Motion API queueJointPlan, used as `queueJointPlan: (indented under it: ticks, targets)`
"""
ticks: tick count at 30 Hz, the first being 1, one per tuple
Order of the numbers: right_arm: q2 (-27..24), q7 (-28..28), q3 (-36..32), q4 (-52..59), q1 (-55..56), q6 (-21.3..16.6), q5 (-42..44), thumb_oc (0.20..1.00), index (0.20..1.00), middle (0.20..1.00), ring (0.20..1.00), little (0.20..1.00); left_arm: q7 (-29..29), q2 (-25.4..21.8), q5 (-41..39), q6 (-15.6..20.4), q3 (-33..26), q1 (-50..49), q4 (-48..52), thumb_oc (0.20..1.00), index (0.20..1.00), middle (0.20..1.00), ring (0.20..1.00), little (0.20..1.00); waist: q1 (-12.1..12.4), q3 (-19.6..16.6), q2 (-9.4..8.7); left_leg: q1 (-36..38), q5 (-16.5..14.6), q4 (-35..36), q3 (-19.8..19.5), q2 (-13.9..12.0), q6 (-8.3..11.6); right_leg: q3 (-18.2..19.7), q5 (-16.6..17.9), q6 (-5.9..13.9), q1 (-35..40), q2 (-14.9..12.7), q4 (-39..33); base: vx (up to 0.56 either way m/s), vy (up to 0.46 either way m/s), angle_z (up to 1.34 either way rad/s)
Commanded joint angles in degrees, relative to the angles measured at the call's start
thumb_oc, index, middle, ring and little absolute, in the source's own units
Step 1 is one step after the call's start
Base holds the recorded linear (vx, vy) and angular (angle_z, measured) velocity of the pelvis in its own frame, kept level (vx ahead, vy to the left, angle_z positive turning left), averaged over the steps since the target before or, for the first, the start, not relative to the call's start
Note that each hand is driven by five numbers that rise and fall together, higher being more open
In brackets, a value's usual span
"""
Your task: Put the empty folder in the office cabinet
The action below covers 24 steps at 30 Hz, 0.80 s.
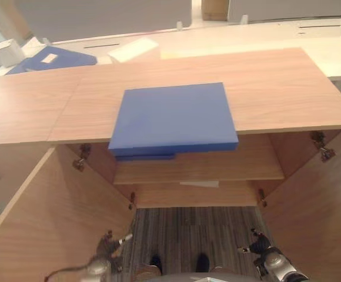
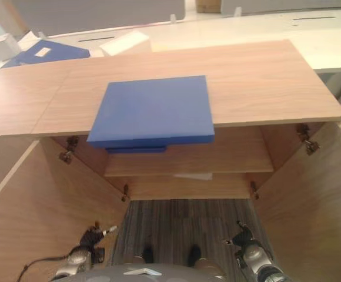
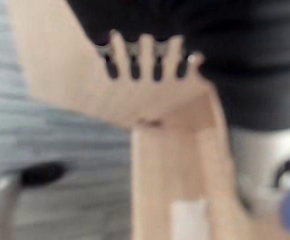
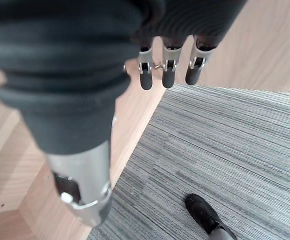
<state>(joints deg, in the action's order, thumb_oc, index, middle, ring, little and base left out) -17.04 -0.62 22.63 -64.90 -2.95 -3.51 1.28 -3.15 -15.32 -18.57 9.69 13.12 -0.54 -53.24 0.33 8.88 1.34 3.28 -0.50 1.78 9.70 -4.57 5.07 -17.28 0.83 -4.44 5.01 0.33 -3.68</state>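
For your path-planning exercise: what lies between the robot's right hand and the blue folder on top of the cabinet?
In the left eye view, grey carpet and the cabinet's inner shelves lie between the right hand and the blue folder.

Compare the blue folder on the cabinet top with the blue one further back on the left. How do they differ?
The near blue folder lies in full view on the wooden cabinet top, its front edge overhanging the open cabinet. The far blue folder lies beyond that top on a pale surface, partly cut off by the cabinet's edge. The far one carries a white label; the near one's upper face is plain. Both are blue and lie flat, and neither is touched by a hand.
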Motion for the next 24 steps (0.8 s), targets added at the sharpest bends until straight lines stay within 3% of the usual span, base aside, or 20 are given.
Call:
queueJointPlan:
  ticks: [1,4,6,11,18,24]
  targets:
    - [-1.49,-2.34,-1.37,1.00,-1.67,-0.09,2.78,1.000,1.000,1.000,1.000,1.000,-10.53,-3.56,8.41,2.60,-1.32,2.25,0.38,1.000,1.000,1.000,1.000,1.000,1.09,1.15,1.08,2.58,0.83,-0.61,0.86,-1.06,-1.99,-0.55,1.29,9.60,-0.93,-10.15,3.74,0.00,0.101,0.15]
    - [-1.63,-3.16,-1.51,2.28,-1.05,1.06,2.73,1.000,1.000,1.000,1.000,1.000,-17.07,-9.74,11.79,2.08,-0.18,2.25,11.04,1.000,1.000,1.000,1.000,1.000,0.10,1.16,1.57,4.07,0.95,2.39,-1.62,-0.61,-2.70,4.56,0.82,10.01,-1.05,-9.18,3.95,-0.04,0.019,0.23]
    - [-1.27,-1.82,-1.58,1.95,-0.30,1.25,4.82,1.000,1.000,1.000,1.000,1.000,-20.17,-10.85,13.60,3.15,-0.27,1.48,13.61,1.000,1.000,1.000,1.000,1.000,0.49,1.12,1.16,4.13,0.51,2.81,-2.23,-0.08,-2.66,5.05,1.86,10.16,-0.08,-8.59,0.76,-0.06,-0.033,0.14]
    - [-0.73,-2.10,-2.72,1.47,0.69,0.13,5.16,1.000,1.000,1.000,1.000,1.000,-26.20,-12.44,18.63,3.79,-0.26,-0.96,21.03,1.000,1.000,1.000,1.000,1.000,1.83,0.72,0.42,3.41,0.68,3.22,-3.45,0.19,-2.56,4.98,2.66,10.31,0.72,-7.75,-1.32,-0.05,-0.029,0.09]
    - [-0.18,-2.38,-3.12,0.98,0.45,-0.54,4.64,1.000,1.000,1.000,1.000,1.000,-27.34,-14.12,26.79,7.82,1.15,-3.18,28.49,1.000,1.000,1.000,1.000,1.000,3.35,0.60,-0.25,3.11,0.46,3.22,-3.11,0.06,-2.30,3.97,1.88,10.40,1.36,-7.67,-1.32,-0.06,-0.014,0.02]
    - [-0.08,-2.28,-3.29,0.64,-0.26,0.03,4.82,1.000,1.000,1.000,1.000,1.000,-31.54,-16.77,35.32,9.92,2.40,-3.33,35.14,1.000,1.000,1.000,1.000,1.000,3.98,0.46,-0.30,3.53,0.10,3.22,-2.96,-0.12,-2.30,3.66,1.55,10.47,1.98,-7.69,-1.32,-0.02,0.001,0.03]
